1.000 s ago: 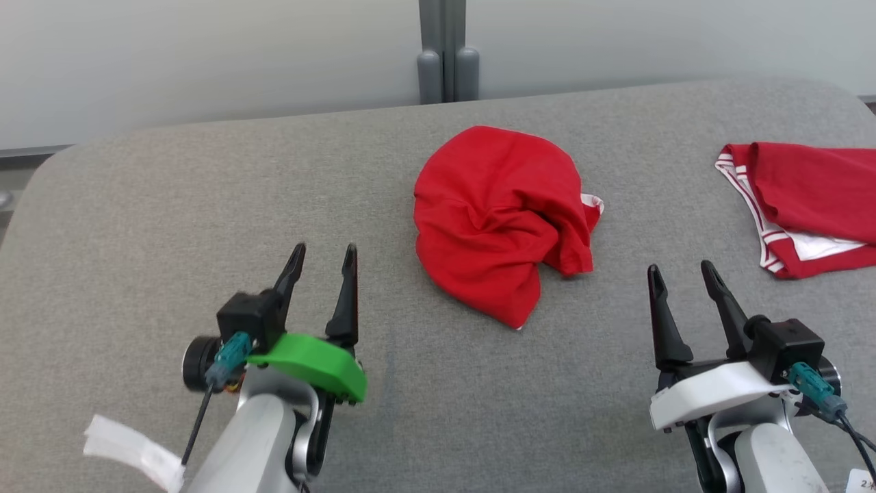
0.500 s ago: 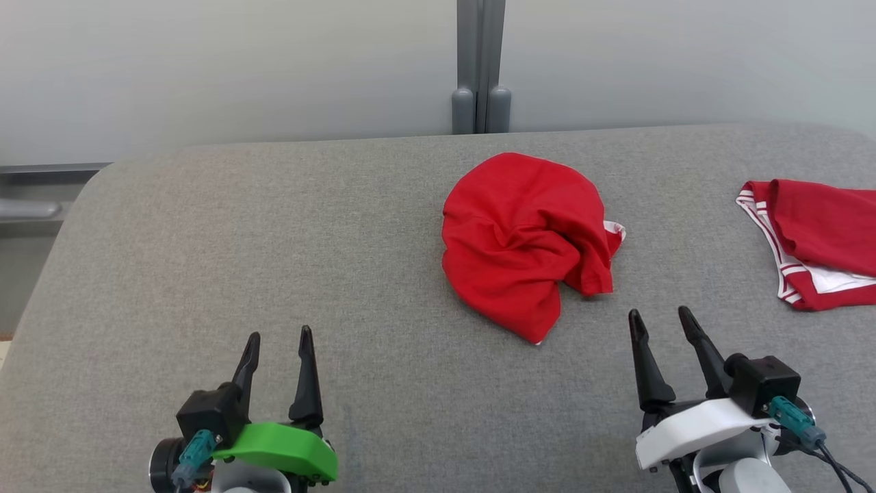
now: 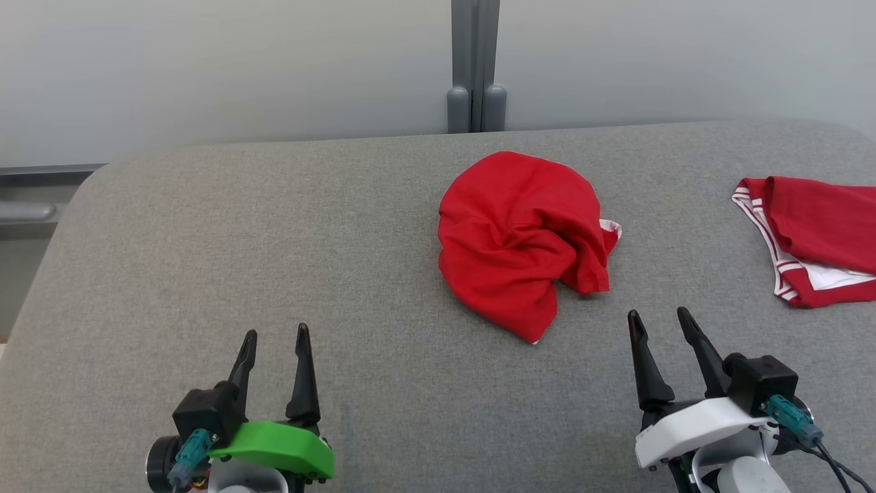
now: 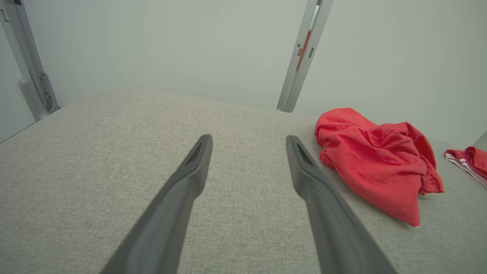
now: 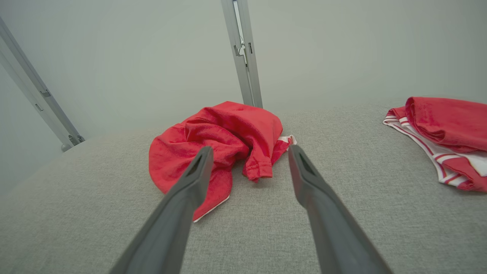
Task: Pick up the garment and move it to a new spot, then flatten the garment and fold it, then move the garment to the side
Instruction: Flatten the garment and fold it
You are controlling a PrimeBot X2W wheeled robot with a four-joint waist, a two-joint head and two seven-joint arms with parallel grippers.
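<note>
Left gripper has drawn back from the garment since a second ago.
Crumpled red garment lies mid-tabletop, white trim showing; both jaws apart and empty, right gripper near its front edge; striped red cloth far right.

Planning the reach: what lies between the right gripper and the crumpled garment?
Only bare grey cushion lies between the right gripper and the crumpled garment, as the head view shows.
</note>
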